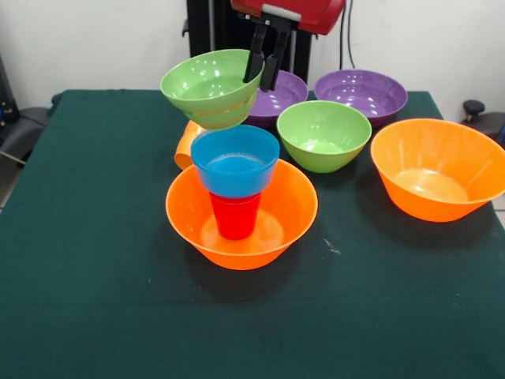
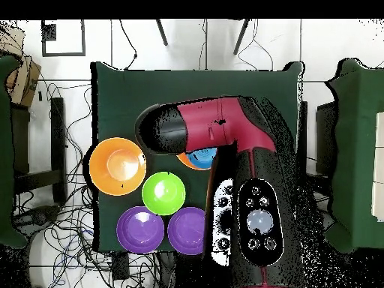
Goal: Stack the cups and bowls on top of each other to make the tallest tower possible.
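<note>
My gripper (image 1: 263,69) is shut on the right rim of a green bowl (image 1: 207,88), which hangs tilted in the air just above and behind the tower. The tower is a large orange bowl (image 1: 276,235) with a red cup (image 1: 235,215) standing in it and a blue bowl (image 1: 234,162) sitting on the cup. An orange cup (image 1: 186,145) lies on its side behind the tower. In the overhead view the arm (image 2: 217,131) hides the gripper and most of the tower; only a sliver of the blue bowl (image 2: 201,157) shows.
On the dark green table (image 1: 95,276) stand a second green bowl (image 1: 323,134) (image 2: 163,193), two purple bowls (image 1: 282,96) (image 1: 361,93) (image 2: 140,229) (image 2: 186,229) and another large orange bowl (image 1: 438,170) (image 2: 116,166).
</note>
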Robot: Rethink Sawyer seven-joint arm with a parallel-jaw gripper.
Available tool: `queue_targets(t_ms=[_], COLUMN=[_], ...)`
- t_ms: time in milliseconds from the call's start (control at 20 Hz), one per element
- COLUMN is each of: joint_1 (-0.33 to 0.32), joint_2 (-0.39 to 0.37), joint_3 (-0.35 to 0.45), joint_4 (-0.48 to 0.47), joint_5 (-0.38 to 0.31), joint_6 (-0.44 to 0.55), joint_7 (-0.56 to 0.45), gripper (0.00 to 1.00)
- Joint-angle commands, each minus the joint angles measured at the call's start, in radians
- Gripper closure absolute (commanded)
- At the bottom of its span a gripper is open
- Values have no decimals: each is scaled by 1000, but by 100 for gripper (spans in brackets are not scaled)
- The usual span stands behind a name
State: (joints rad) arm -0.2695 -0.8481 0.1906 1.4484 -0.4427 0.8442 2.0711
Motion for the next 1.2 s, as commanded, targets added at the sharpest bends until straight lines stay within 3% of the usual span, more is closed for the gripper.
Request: queue_targets(t_ms=[50, 500, 1200], joint_1=[41, 54, 55], joint_2=[16, 79, 119], joint_3=[9, 6, 3], joint_4=[-23, -71, -125], joint_5=[-12, -8, -13], joint_6=[126, 91, 90], joint_7=[-22, 6, -24], gripper=[100, 100, 100])
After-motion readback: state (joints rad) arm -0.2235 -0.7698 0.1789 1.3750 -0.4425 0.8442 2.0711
